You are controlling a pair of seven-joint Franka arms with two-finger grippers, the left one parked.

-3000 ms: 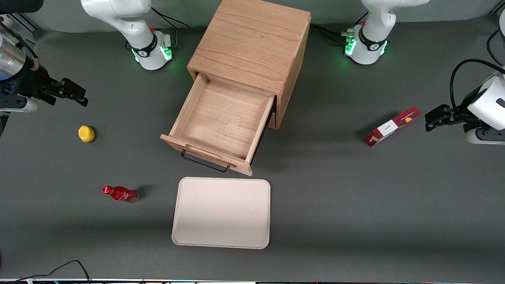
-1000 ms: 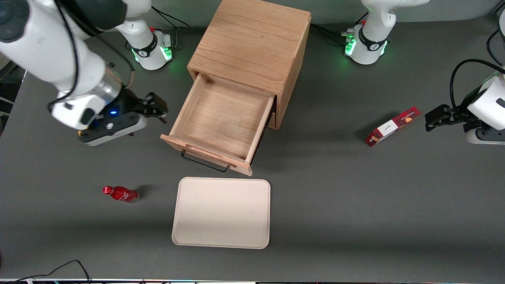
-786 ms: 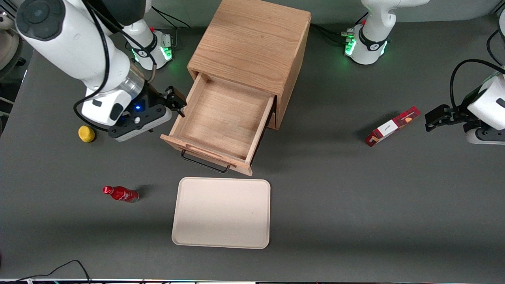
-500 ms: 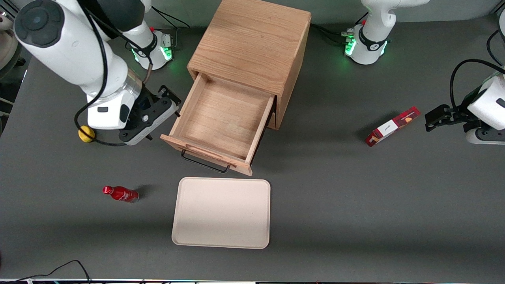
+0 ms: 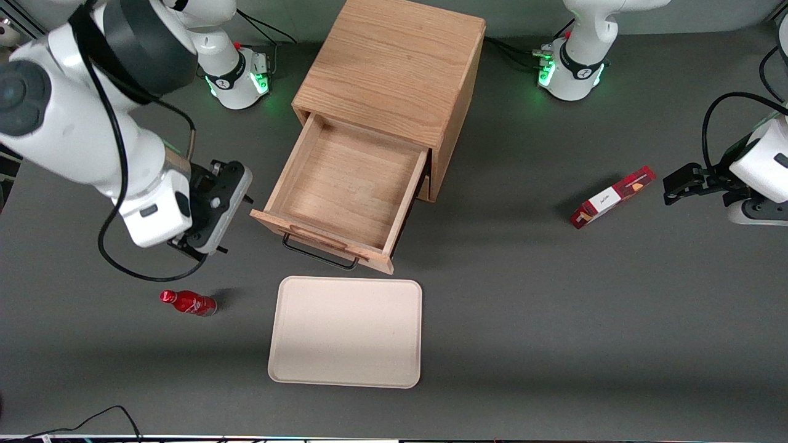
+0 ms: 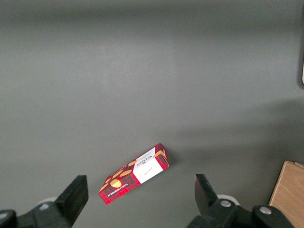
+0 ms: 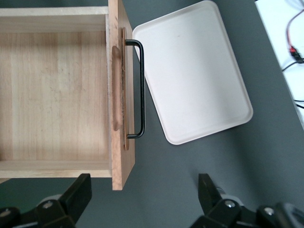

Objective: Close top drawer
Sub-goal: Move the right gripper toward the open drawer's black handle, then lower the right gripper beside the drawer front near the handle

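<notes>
The worktop is dark grey. The cabinet stands on it, its top drawer pulled out. A tray lies in front of the drawer. A red bottle lies toward the working arm's end; a red box lies toward the parked arm's end. The gripper hangs above the worktop beside the drawer.

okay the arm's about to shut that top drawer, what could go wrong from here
The gripper, open, sits above the table beside the corner of the top drawer, not yet in front of its panel. A push from there could skew the drawer or shift the cabinet. The fingers might also snag the black wire handle. The tray lies close in front of the drawer, so a low approach could knock it.
</notes>
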